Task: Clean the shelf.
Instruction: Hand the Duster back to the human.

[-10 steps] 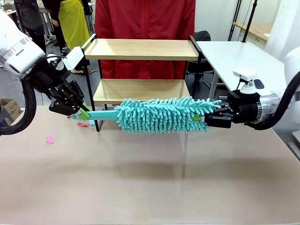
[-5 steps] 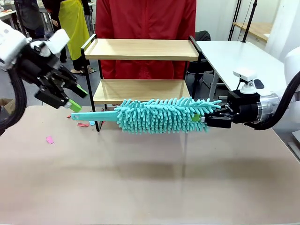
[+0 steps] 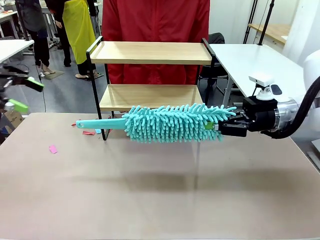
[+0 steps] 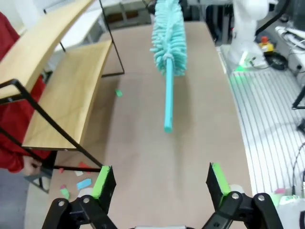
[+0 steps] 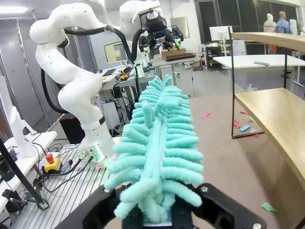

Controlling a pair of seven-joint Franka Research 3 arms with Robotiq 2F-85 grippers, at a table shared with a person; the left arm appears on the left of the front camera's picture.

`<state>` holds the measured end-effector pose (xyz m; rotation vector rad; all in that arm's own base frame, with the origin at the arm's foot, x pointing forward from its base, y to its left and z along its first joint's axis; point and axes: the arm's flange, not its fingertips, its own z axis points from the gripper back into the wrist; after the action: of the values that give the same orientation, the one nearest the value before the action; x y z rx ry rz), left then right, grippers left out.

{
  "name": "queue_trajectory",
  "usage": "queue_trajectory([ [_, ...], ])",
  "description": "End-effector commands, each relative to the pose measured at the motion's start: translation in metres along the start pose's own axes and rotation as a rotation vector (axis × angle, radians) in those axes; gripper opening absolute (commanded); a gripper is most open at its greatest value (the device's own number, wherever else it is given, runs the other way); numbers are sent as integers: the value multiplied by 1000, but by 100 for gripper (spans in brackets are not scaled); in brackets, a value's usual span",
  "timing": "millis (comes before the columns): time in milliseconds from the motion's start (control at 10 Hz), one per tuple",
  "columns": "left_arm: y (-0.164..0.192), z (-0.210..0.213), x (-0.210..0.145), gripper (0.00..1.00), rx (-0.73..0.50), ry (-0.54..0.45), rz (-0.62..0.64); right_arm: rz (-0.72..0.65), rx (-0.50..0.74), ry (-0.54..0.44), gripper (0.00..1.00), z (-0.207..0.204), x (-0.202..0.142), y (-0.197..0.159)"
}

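In front of the shelf [image 3: 150,75], which stands at the far middle of the surface [image 3: 150,195], a teal duster [image 3: 172,122] hangs level in the air, its fluffy head before the lower board and its bare handle pointing toward the shelf's left leg. The right hand [image 3: 227,126] is clamped tight on the fluffy end of the duster, to the right of the shelf. The left hand [image 3: 17,94] sits well out to the shelf's left, spread wide and holding nothing. From the left wrist, the green-padded fingers [image 4: 102,179] stand far apart and the handle tip floats free beyond them. That view also shows paper scraps [image 4: 83,183] by the shelf's foot. From the right wrist, the duster's strands fill the foreground, with both shelf boards bare at the right.
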<state>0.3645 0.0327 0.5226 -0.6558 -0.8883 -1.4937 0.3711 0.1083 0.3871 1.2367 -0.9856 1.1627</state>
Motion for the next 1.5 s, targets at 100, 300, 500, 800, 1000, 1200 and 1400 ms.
queue_trajectory([
  [100,1,9,-25,100,-29,-105,3,8,-3,0,0,-1,3,1],
  [300,-7,14,-30,100,-21,-78,7,8,-3,0,0,-1,3,1],
  [500,-7,14,-30,100,-21,-78,7,26,-15,-81,15,12,26,2],
  [800,-7,14,-30,100,-21,-78,7,73,-55,-335,15,52,100,19],
  [1000,-7,14,-30,100,-21,-78,7,133,-258,-431,15,86,132,38],
  [1200,-7,14,-30,100,-21,-78,7,185,-506,-469,15,128,146,57],
  [1400,-7,14,-30,100,-21,-78,7,189,-774,-470,15,172,144,63],
])
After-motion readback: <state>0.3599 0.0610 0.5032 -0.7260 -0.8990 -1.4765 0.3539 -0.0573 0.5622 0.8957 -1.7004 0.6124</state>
